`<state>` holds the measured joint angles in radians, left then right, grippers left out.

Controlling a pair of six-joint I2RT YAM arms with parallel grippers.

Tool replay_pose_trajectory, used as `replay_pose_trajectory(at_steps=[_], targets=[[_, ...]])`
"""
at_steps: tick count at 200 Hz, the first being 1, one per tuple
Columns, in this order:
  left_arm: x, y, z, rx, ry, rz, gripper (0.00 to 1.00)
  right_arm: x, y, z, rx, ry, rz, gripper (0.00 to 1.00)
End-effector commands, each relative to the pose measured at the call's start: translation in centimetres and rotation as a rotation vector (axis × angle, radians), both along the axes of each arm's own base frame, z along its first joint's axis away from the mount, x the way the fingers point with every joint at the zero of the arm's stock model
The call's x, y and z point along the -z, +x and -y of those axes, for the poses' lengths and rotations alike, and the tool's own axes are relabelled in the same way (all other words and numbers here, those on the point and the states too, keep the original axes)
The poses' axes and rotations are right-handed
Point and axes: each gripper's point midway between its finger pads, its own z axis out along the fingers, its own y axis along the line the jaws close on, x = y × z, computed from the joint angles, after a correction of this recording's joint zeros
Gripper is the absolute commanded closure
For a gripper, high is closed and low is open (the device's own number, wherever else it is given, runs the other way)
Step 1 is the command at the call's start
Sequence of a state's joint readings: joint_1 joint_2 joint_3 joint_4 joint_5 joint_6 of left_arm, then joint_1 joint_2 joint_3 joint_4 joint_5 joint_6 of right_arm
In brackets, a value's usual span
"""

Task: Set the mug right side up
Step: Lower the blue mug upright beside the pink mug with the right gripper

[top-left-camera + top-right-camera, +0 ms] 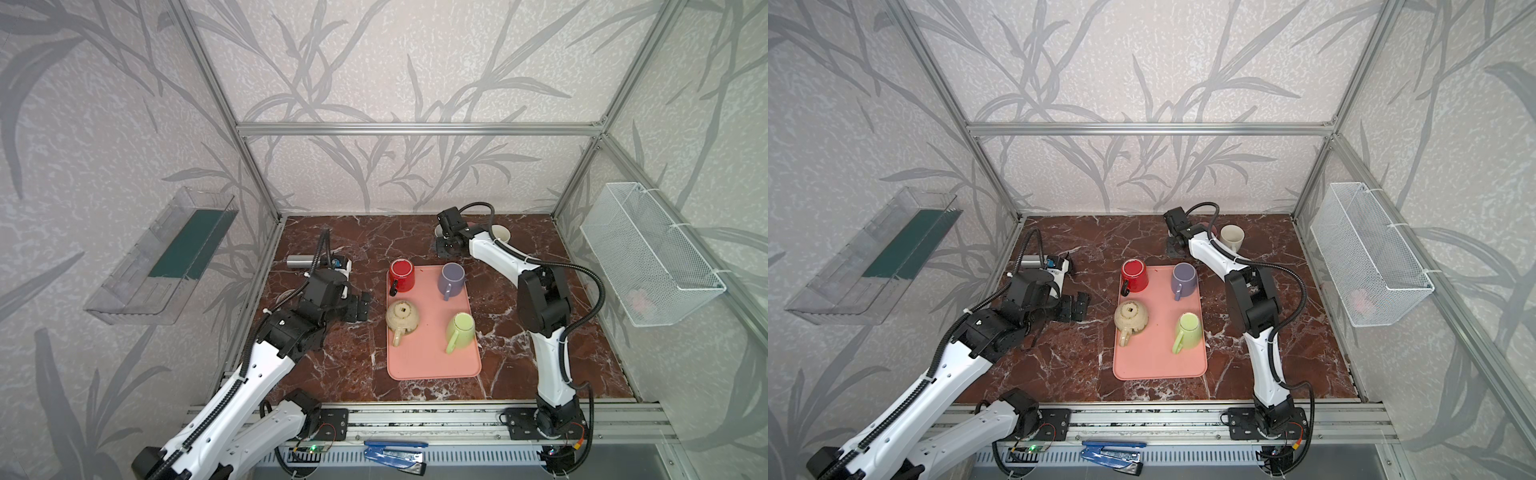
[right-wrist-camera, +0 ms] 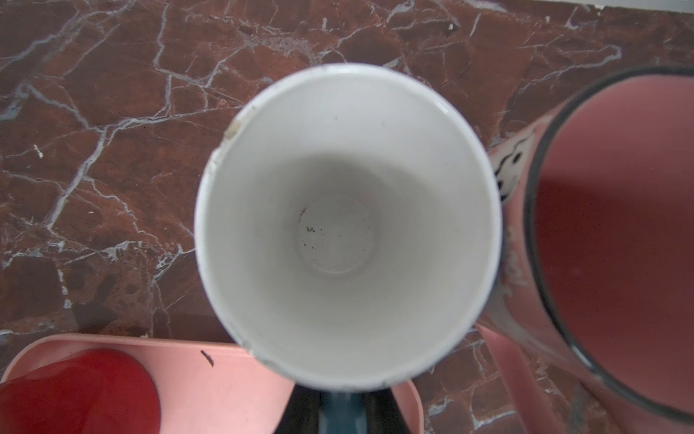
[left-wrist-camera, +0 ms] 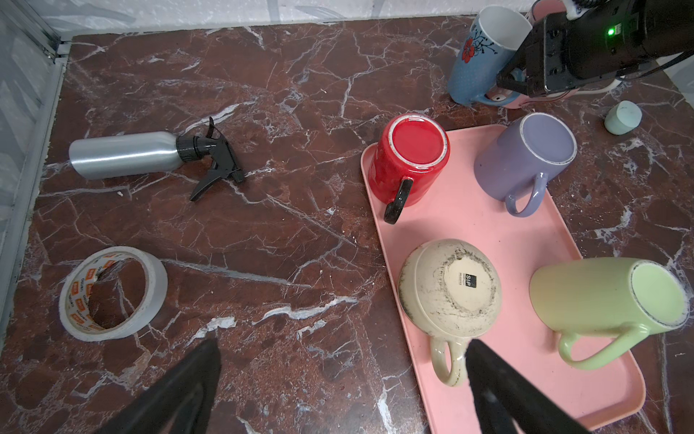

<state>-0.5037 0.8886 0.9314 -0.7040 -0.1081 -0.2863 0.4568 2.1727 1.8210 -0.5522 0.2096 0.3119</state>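
Both top views: set high above the near rail, tilted down toward the far wall, wide enough for the whole table (image 1: 357, 245), framing almost alike. Left wrist: low over the table's left half, facing far and rightward across the pink tray (image 3: 499, 233) to the blue mug (image 3: 477, 64). Right wrist: straight down into that mug, very close. Shared between the wrist views: mug, tray's far edge, red mug (image 2: 75, 390).

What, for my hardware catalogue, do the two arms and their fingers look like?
Left arm and right arm: white shells, black joint housings, black ribbed cable conduits fastened by white ties. Fingers are black. A green light glows at the right wrist.
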Motion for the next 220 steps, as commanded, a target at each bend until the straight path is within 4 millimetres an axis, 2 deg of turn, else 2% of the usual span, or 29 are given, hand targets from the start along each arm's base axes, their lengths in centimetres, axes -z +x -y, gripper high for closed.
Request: replay_pose_trajectory(at_steps=[1, 42, 133, 180, 220], targets=[[0.7, -0.3, -0.5, 0.002, 0.036, -0.013, 0.01, -1.7, 1.4, 0.2, 0.009, -0.004, 0.067, 1.00], [0.8, -0.3, -0.4, 0.003, 0.038, -0.017, 0.01, -1.0, 1.4, 0.1, -0.002, -0.002, 0.052, 1.00], [0.8, -0.3, -0.4, 0.007, 0.041, -0.020, 0.01, -1.0, 0.9, 0.1, -0.021, -0.009, 0.043, 0.73], [1.1, -0.3, -0.2, 0.018, 0.044, -0.034, 0.01, -2.0, 0.6, 0.0, -0.029, 0.008, 0.053, 0.64], [1.6, -0.4, 0.5, 0.056, 0.042, -0.061, 0.02, -4.2, 0.0, -0.3, -0.067, 0.044, 0.094, 0.58]])
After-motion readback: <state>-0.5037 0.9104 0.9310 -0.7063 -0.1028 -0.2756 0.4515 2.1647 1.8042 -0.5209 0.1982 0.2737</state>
